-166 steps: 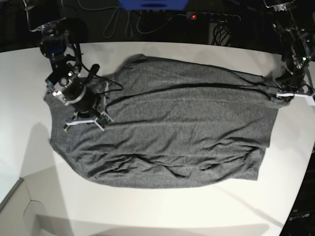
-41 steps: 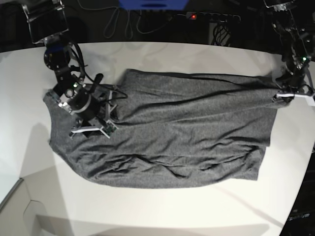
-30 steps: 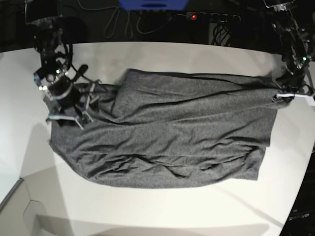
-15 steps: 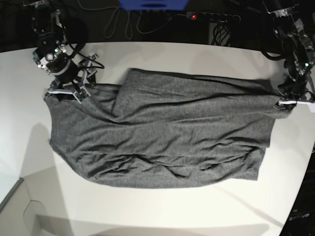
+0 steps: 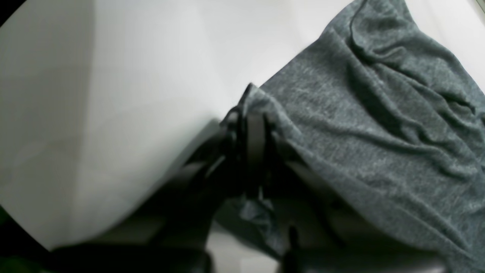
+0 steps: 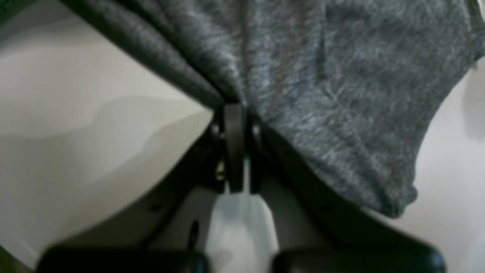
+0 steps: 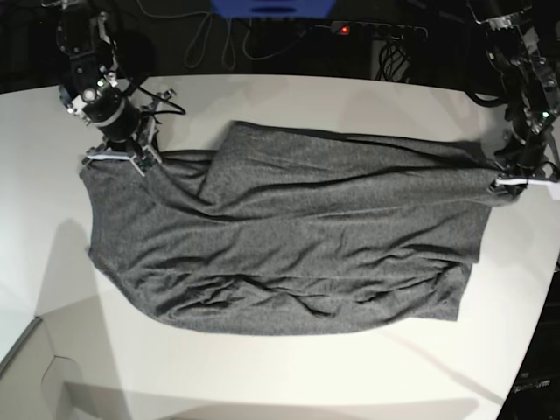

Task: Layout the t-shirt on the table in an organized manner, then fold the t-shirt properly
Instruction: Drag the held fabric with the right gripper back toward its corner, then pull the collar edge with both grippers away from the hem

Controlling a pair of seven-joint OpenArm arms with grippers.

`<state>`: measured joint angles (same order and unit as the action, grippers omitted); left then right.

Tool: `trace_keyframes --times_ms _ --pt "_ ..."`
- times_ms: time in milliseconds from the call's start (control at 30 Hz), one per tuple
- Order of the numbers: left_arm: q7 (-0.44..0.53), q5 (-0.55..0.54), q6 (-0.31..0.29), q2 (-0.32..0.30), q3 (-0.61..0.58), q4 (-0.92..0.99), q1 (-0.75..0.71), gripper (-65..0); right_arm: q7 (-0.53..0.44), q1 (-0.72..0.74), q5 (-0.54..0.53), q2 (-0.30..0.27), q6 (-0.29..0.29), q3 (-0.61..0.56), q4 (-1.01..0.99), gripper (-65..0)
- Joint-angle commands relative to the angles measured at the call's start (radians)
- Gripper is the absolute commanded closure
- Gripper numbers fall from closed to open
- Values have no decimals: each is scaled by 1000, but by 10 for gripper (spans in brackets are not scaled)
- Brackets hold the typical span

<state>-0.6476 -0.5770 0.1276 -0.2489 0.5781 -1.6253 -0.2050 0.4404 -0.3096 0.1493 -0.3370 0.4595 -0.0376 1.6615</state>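
The dark grey t-shirt (image 7: 297, 236) lies spread and wrinkled across the white table (image 7: 289, 376), its far-left part folded over. My right gripper (image 7: 118, 157) sits at the shirt's far left corner. In the right wrist view this gripper (image 6: 235, 110) is shut on a bunched fold of the t-shirt (image 6: 322, 57). My left gripper (image 7: 516, 179) is at the shirt's far right corner. The left wrist view shows the left gripper (image 5: 250, 113) shut on the edge of the t-shirt (image 5: 379, 132), lifting it slightly.
Cables and a power strip with a red light (image 7: 346, 29) run behind the table's far edge. The table's curved edge (image 7: 538, 341) drops off at the right. A pale box corner (image 7: 26, 367) shows at the lower left.
My right gripper moved back and left off the shirt's body to its far left corner, then closed on the fabric there. The left gripper kept its hold at the right corner.
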Motion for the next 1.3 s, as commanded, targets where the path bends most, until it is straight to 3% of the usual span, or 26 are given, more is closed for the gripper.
trace_keyframes --times_ms 0,500,700,967,1267 --pt "24 -1 1 -16 4 -20 8 -2 8 -10 5 -23 -1 8 9 0" --pt "19 -1 -1 -27 75 -60 -20 -2 7 -73 5 -104 0 9 50 0" --pt "19 5 -96 -20 75 -51 -32 -2 7 -122 5 -116 2 3 121 0" --pt "21 10 -96 -20 75 -48 -44 -2 7 -161 5 -149 2 3 121 0" --pt "24 5 -96 -20 75 21 -81 -2 5 -199 5 -149 2 9 122 0"
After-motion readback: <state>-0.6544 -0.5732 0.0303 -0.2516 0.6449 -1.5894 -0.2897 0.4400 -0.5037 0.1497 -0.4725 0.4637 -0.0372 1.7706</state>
